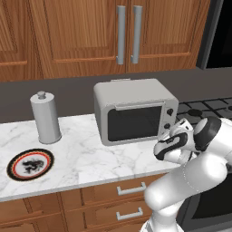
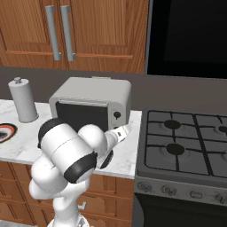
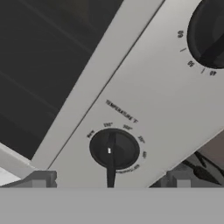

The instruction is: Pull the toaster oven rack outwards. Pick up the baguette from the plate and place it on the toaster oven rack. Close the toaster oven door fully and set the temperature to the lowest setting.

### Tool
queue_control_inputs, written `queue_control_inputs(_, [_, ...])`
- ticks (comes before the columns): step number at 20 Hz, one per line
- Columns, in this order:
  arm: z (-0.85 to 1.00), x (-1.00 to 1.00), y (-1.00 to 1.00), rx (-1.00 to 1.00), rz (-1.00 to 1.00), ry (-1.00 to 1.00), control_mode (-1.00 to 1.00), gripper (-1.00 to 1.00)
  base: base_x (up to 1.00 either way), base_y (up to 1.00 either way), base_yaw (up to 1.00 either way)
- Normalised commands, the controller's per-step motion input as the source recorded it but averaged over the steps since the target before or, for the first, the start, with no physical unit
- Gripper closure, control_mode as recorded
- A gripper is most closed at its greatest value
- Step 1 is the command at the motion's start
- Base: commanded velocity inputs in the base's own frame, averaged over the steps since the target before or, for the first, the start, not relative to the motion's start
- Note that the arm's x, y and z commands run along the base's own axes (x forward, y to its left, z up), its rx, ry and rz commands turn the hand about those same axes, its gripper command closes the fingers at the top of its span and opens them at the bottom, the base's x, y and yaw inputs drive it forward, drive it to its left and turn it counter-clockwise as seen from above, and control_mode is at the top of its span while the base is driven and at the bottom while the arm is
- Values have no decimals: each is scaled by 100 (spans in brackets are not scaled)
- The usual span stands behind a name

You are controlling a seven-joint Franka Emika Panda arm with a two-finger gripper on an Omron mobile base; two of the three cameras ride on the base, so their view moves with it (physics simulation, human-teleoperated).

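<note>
On the marble tabletop (image 1: pixel 86 158), the plate (image 1: pixel 30 164) is seen at the left with its pattern too small to read, the toaster oven (image 1: pixel 134 115) stands shut at centre, and the spread claw (image 3: pixel 109 180) is held before the temperature knob (image 3: pixel 114 148), its labels blurred.

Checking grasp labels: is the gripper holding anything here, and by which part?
Nothing is held. The gripper is open, its fingers standing either side of the temperature knob on the toaster oven, apart from it.
</note>
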Motion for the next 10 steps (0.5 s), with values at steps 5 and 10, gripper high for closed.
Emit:
queue_control_inputs(5, [6,0,18,-4,-10,-5,-100,-100,0,0,0])
queue_control_inputs(10, [2,0,33,-9,-6,-1,-100,-100,0,0,0])
